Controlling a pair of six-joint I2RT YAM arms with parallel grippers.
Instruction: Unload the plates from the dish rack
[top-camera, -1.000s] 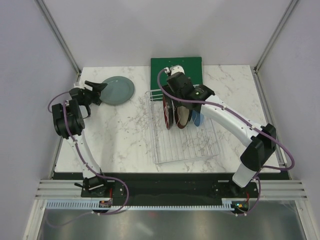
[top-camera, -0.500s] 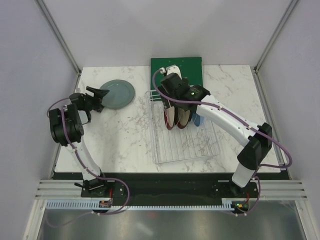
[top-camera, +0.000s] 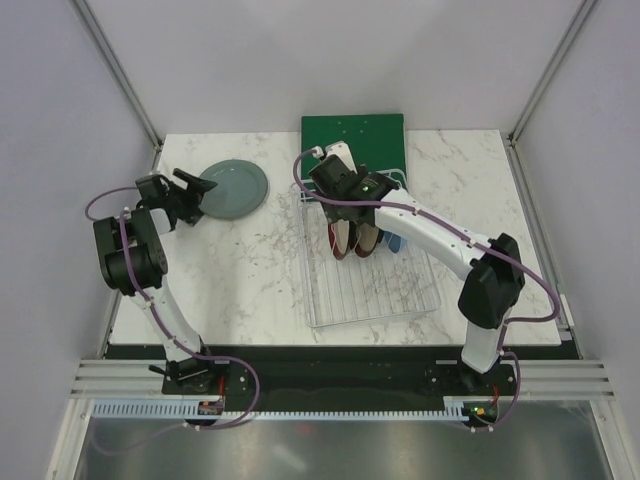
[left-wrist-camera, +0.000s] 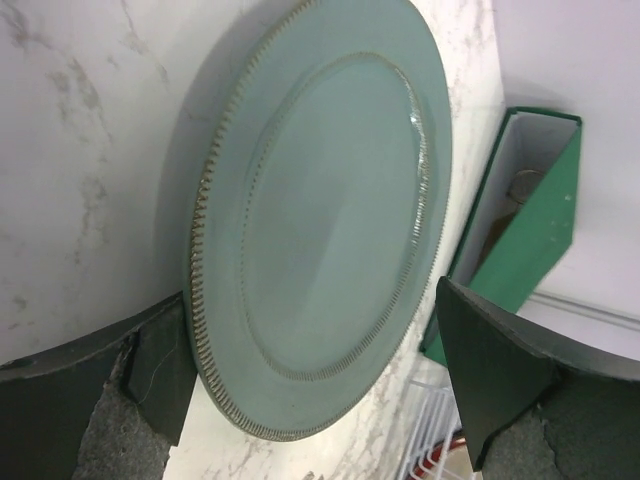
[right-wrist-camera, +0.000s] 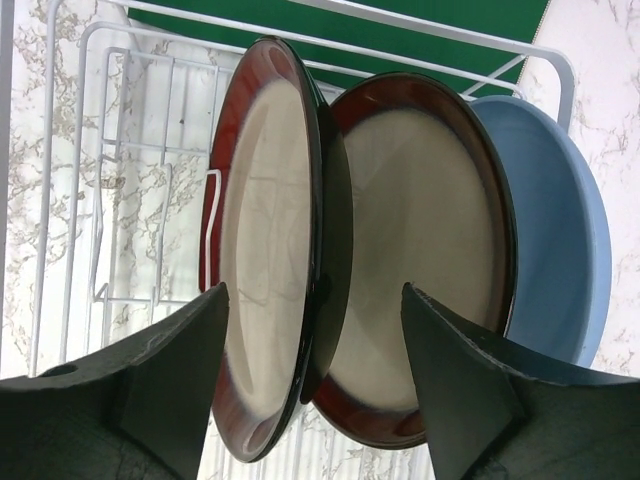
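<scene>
Starting near your arms' bases, you find the white wire dish rack lying right of the middle of the marble tabletop, with the near half of its grid bare. In its far half three plates stand on edge in a row. A red-brown plate with a cream centre is on the left. A second red-brown plate is next to it, their rims overlapping in the wrist view. The light blue plate is on the right.

Your right gripper hangs just above them, fingers spread wide and gripping nothing. The first plate's rim lies between the fingers, and the right finger shows in front of the second plate. Whether a pad touches either plate cannot be told.

Farther back, toward the far-left corner, the grey-green plate lies flat on the marble. Your left gripper is at its left rim, fingers wide apart with the rim showing between them, clamping nothing.

At the far edge a dark green open box stands, just behind the rack's raised rail.
</scene>
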